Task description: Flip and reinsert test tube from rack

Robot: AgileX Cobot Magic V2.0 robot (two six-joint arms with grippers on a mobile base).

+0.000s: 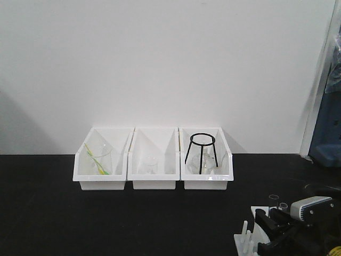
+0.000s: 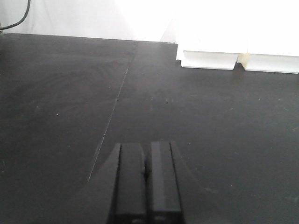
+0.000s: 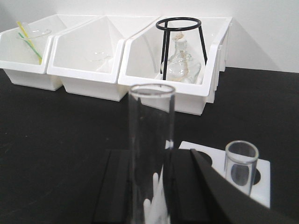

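Right claw: black fingers closed on a clear glass test tube, held upright with its open mouth on top, directly over the rack.

Rack: small, white, at the front right of the bench; round holes in the top plate, upright pegs along its left side in the front view. A second clear tube stands in one hole, mouth up.

Left claw: fingers pressed together, holding nothing, low over bare bench, well apart from the rack.

Bins, three, white, open-fronted, side by side at the back of the bench against the wall:
- Left bin: clear glass vessel with yellow and green sticks leaning in it.
- Middle bin: one small clear glass vessel.
- Right bin: black wire tripod stand over a clear glass flask.

Bench: black, matte, with a fine seam visible in the left wrist view.

Room: plain white wall; blue object at the far right edge, not identifiable.
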